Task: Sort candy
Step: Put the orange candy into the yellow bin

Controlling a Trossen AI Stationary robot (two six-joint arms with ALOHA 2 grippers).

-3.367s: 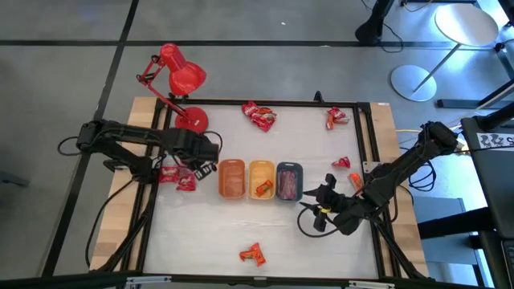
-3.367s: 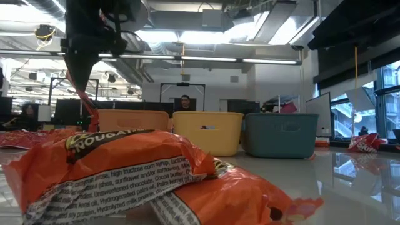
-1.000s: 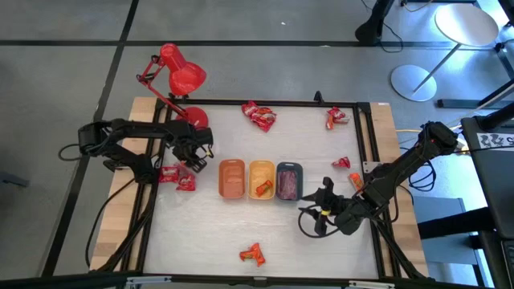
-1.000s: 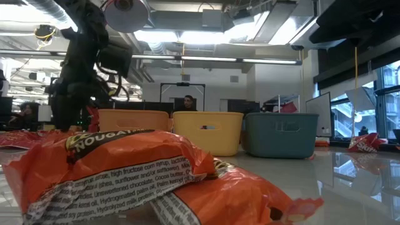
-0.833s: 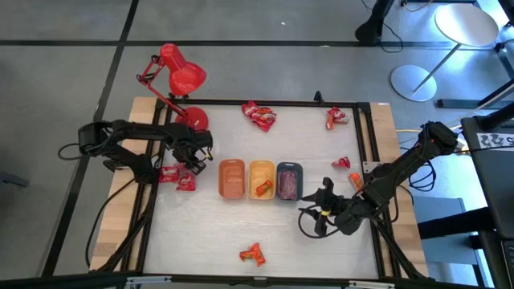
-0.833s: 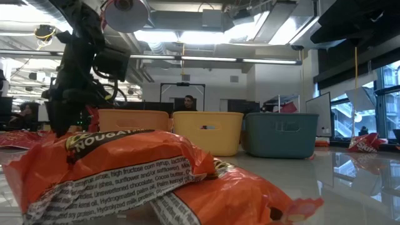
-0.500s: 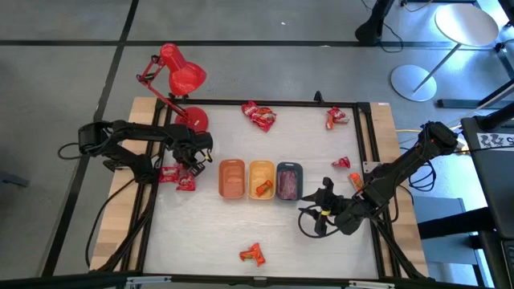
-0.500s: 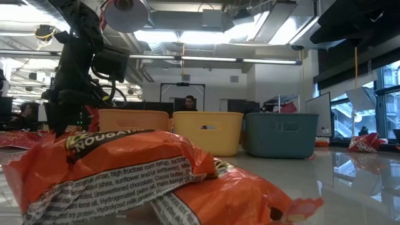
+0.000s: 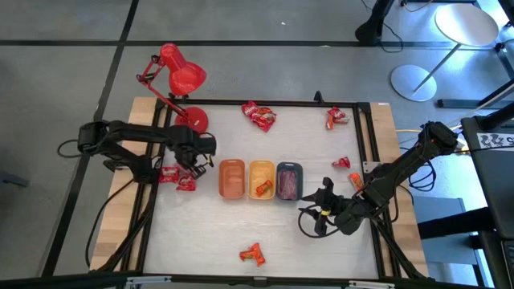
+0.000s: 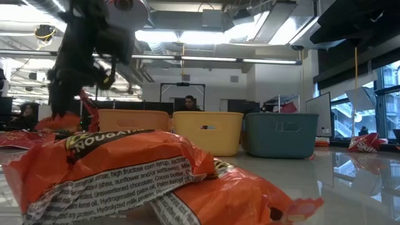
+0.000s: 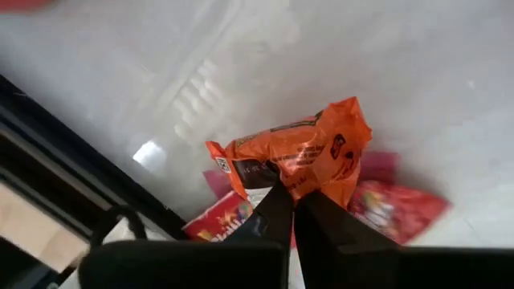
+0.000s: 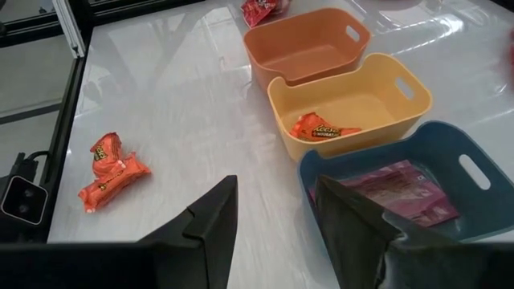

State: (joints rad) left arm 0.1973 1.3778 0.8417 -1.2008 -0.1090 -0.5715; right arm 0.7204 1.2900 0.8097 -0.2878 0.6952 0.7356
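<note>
At the centre left of the high view, the left end effector is pinching an orange candy wrapper between closed fingers, lifted over the red candy pile lying on the worktop. In the middle, three trays are sitting side by side: the orange tray is showing nothing inside, the yellow tray is holding one orange candy, and the grey tray is holding pink wrappers. Lower right, the right end effector is waiting open. A red lamp is standing at upper left.

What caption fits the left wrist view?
Left gripper shut on an orange candy wrapper, lifted above red candies.
</note>
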